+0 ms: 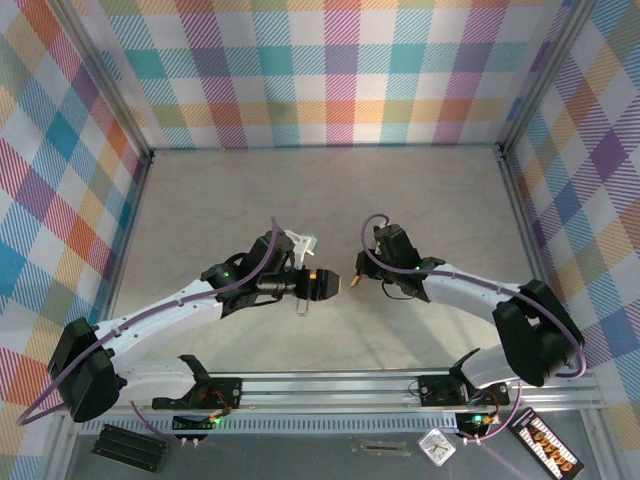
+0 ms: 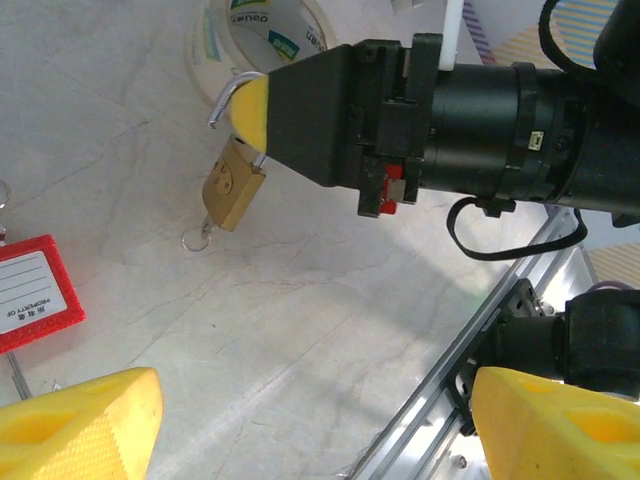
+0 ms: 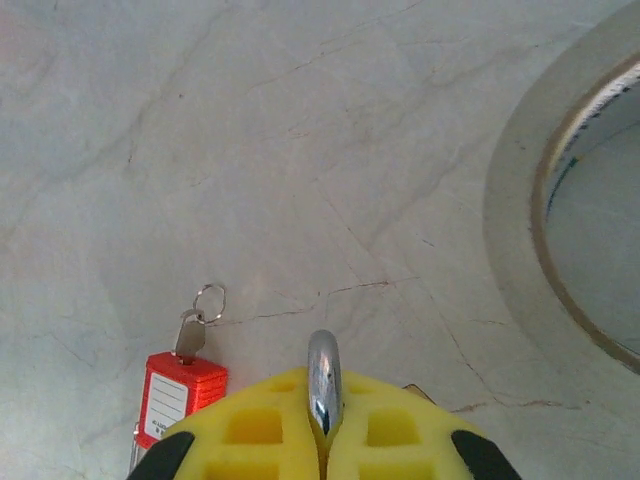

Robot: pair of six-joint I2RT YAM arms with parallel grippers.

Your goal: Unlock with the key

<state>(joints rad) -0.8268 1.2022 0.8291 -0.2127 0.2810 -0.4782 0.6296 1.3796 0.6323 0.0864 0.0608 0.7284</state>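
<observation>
- Right gripper (image 3: 322, 440) has its yellow pads pressed together on the curved steel shackle (image 3: 322, 385) of a small brass padlock (image 2: 233, 185). The lock hangs tilted between the two arms, apparently clear of the pale marbled table (image 2: 300, 330).
- Left gripper (image 2: 310, 425) is spread wide with nothing between its yellow fingers, near the lock and facing it.
- Flat on the table, apart from the lock, lies a red plastic key tag with a white label (image 2: 30, 290). A small wire ring (image 2: 195, 240) dangles under the lock body. I cannot tell whether a key sits in the keyhole.
- By my judgement the padlock is rigid, smooth and dense for its size. Held by the shackle alone, it may swing or twist under a key's push, so the flat faces of the body are the place to steady it.
- A key would be thin, stiff and light, and hard to lift from flat. The tag or ring looks the easier hold.
</observation>
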